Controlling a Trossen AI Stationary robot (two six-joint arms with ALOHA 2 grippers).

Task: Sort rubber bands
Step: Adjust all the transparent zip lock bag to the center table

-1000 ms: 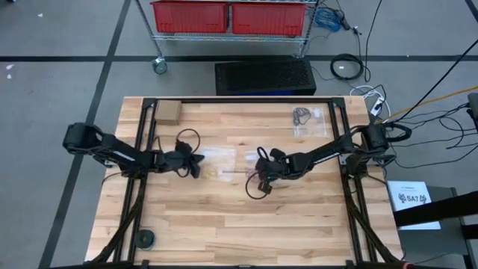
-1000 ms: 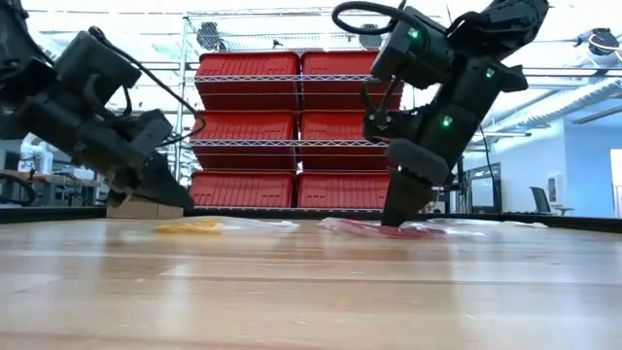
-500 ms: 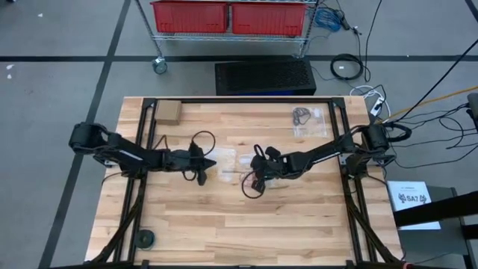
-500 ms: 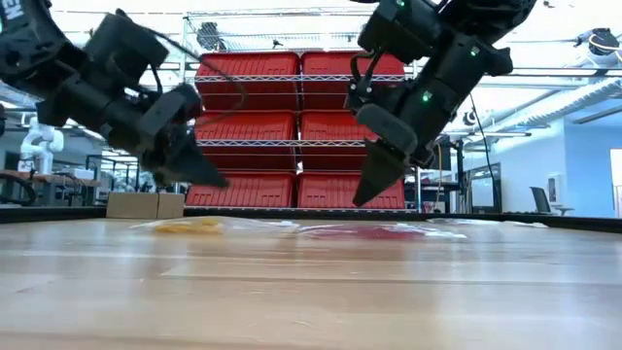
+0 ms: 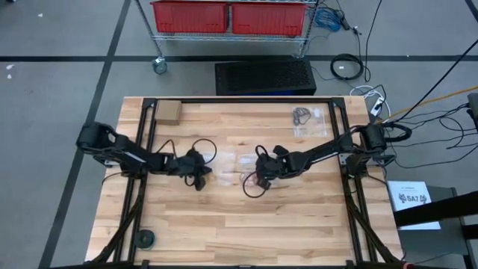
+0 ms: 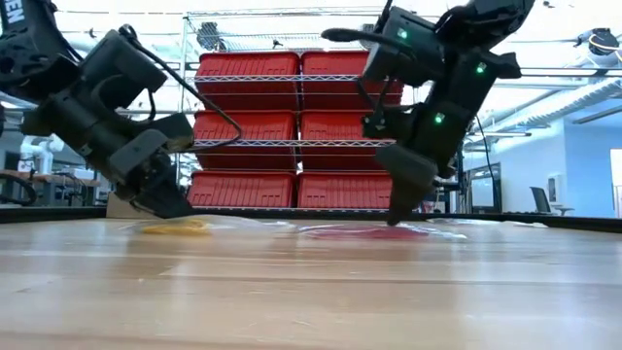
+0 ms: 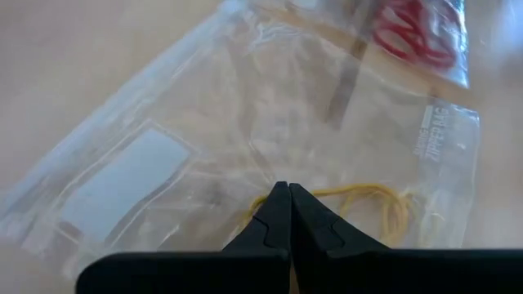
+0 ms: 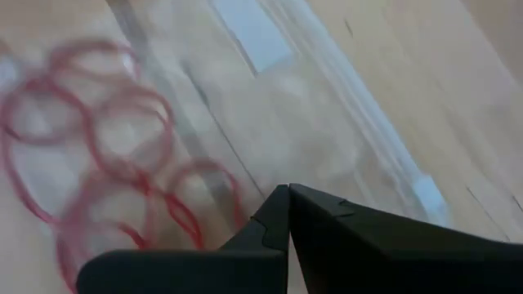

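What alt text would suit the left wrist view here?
The left claw, shut, points down at a clear plastic bag lying on the wooden table, with yellow rubber bands inside it. Red rubber bands show in a second bag beyond.

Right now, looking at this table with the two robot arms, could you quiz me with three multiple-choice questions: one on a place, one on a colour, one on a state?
1. Where is the small cardboard box?
A. far left corner
B. table centre
C. near right corner

2. What colour are the rubber bands in the bag under the left end effector?
A. blue
B. yellow
C. green

3. How does the right end effector stand?
A. wide open
B. shut
C. holding a box

Key: A, the high view shows it there; B, the left wrist view shows yellow loops; B, its fingertips meet.
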